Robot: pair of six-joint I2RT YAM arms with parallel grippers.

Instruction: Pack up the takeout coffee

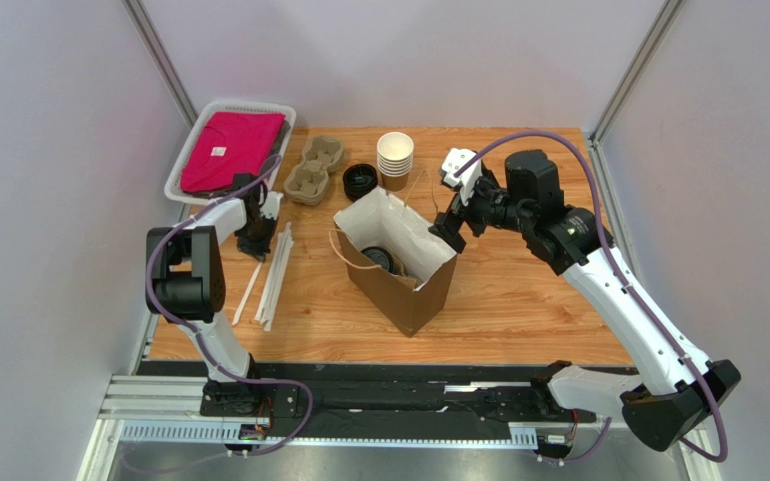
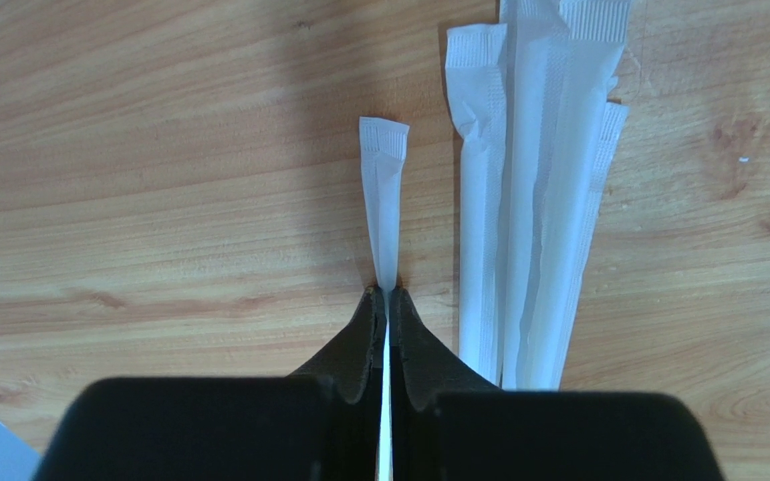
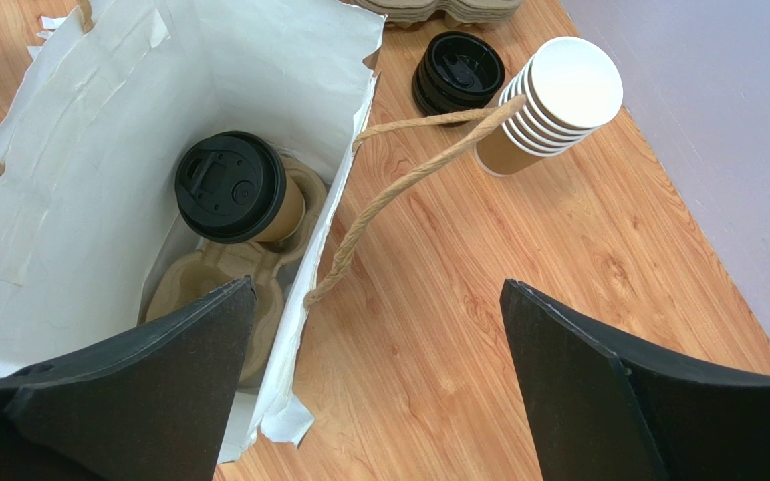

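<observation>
**A:** What's the left gripper (image 2: 387, 299) got?

**B:** It's pinched tight on one wrapped straw (image 2: 384, 190). More straws (image 2: 535, 200) lie just to its right.

**A:** & the right gripper (image 3: 377, 291)?

**B:** Fingers wide apart, nothing in them. It hangs over the paper bag (image 3: 78, 150) edge.

**A:** Where's the takeout coffee (image 3: 230, 187)?

**B:** Ahead & left of that gripper, down in the bag, sitting in a cup tray (image 3: 213, 281) w/ its lid on.

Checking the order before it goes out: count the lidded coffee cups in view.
1. The lidded cup stands in the pulp carrier inside the open paper bag. The stacked cups on the table have no lids. Part of the bag's floor is hidden.
</observation>
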